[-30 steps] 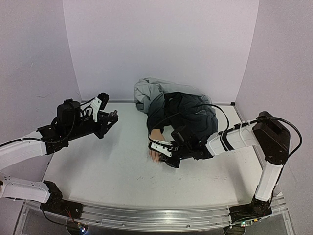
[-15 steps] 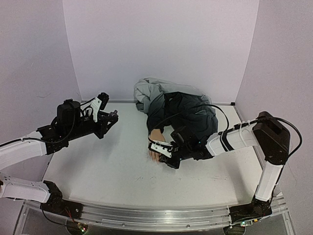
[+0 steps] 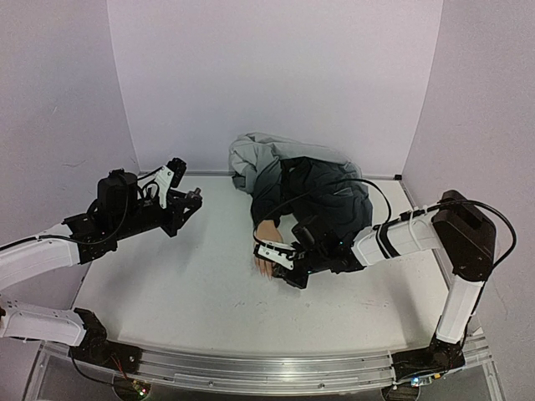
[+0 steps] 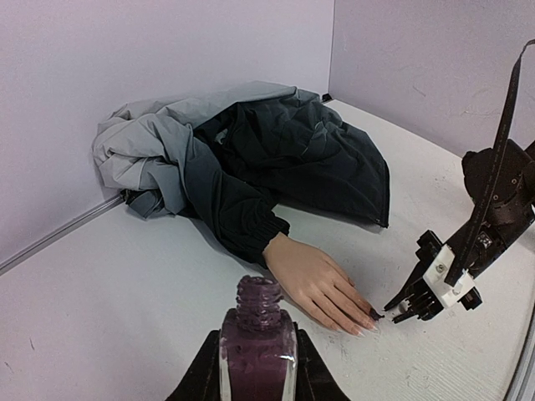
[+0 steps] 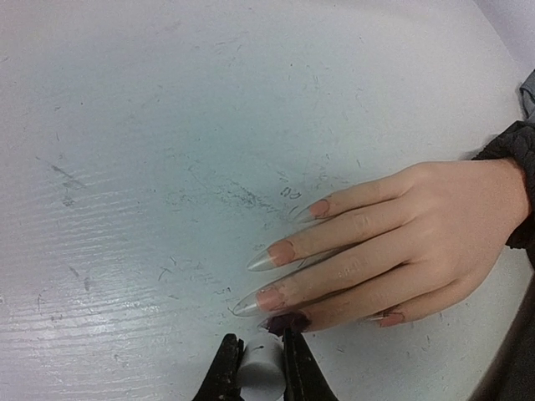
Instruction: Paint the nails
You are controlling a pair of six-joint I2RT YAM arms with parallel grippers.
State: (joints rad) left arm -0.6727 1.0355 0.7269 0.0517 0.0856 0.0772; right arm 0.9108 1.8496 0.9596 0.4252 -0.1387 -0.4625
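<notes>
Our left gripper (image 3: 192, 200) hovers above the far left of the table (image 3: 167, 284), jaws pinching an open polish bottle (image 4: 257, 351) of dark purple, held upright. Our right gripper (image 4: 401, 307), low over the table right of centre, is clamped on a small white cap (image 5: 261, 363). The nails (image 5: 281, 251) are long and pointed, on a mannequin hand (image 5: 418, 225) lying palm down out of a dark jacket (image 4: 292, 150) sleeve; the one just beside the cap is dark with polish, while the next ones are bare.
</notes>
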